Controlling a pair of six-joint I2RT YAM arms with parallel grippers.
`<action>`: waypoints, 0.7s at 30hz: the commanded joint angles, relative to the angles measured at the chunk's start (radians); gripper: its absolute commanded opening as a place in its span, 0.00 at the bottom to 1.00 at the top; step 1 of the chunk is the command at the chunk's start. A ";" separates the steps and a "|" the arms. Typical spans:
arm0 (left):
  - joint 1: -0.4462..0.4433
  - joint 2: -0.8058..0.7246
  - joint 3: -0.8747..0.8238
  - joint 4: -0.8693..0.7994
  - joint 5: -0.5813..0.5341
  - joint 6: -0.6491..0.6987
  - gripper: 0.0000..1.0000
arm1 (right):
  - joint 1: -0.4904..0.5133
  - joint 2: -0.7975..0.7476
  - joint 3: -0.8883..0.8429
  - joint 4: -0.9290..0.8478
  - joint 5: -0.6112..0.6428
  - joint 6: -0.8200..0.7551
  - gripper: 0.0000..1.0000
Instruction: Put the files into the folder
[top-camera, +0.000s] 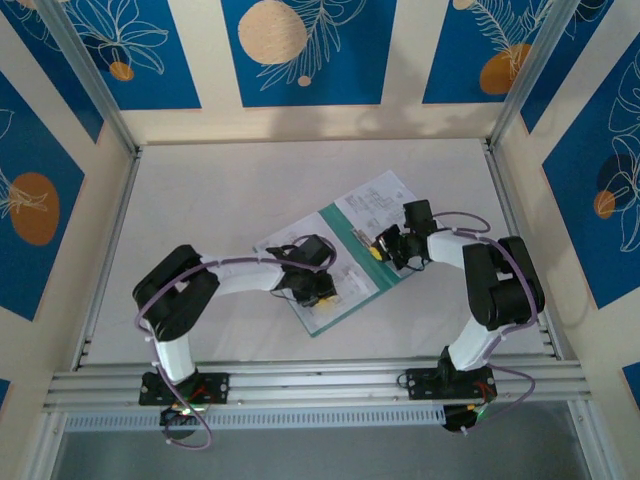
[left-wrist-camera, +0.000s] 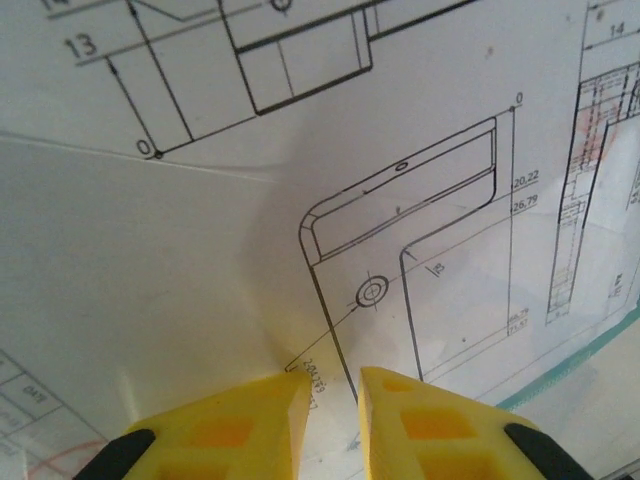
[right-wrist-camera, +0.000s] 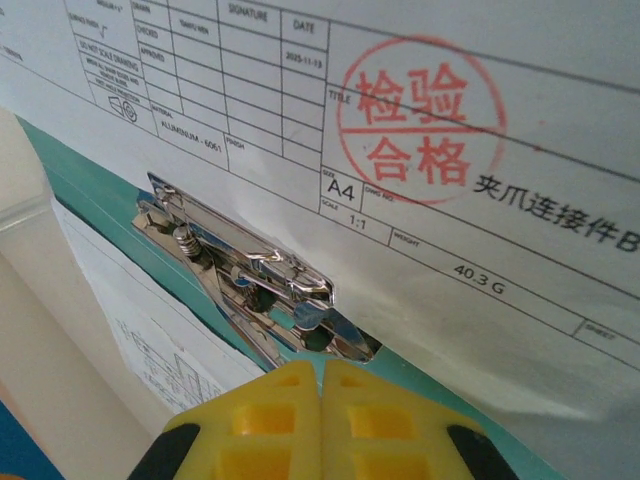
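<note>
The teal-green folder (top-camera: 338, 312) lies at an angle in the middle of the table. White printed files (top-camera: 375, 198) lie on it, and one sheet juts past its far right end. My left gripper (top-camera: 320, 287) hovers low over a drawing sheet (left-wrist-camera: 400, 200) with its yellow fingers (left-wrist-camera: 250, 420) a narrow gap apart and nothing between them. My right gripper (top-camera: 385, 248) is shut, its tips (right-wrist-camera: 322, 368) right at the end of the folder's metal clip (right-wrist-camera: 250, 270). The clip sits on the teal card (right-wrist-camera: 95, 195) at the edge of a stamped sheet (right-wrist-camera: 420, 130). The plain cyan-blue sheet is hidden.
The white table (top-camera: 250, 180) is boxed in by cream walls with blue panels. Aluminium posts (top-camera: 110, 120) stand at the back corners. A rail (top-camera: 320, 382) runs along the near edge by the arm bases. Bare tabletop lies behind and to the left of the folder.
</note>
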 joint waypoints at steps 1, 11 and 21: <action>0.022 -0.005 -0.066 -0.141 -0.055 -0.031 0.22 | 0.025 0.059 -0.033 -0.181 0.128 0.038 0.00; 0.044 -0.039 -0.109 -0.149 -0.062 -0.015 0.21 | 0.048 0.087 -0.034 -0.129 0.160 0.081 0.00; 0.048 -0.053 -0.125 -0.154 -0.062 -0.013 0.21 | 0.060 0.105 -0.010 -0.169 0.208 0.101 0.00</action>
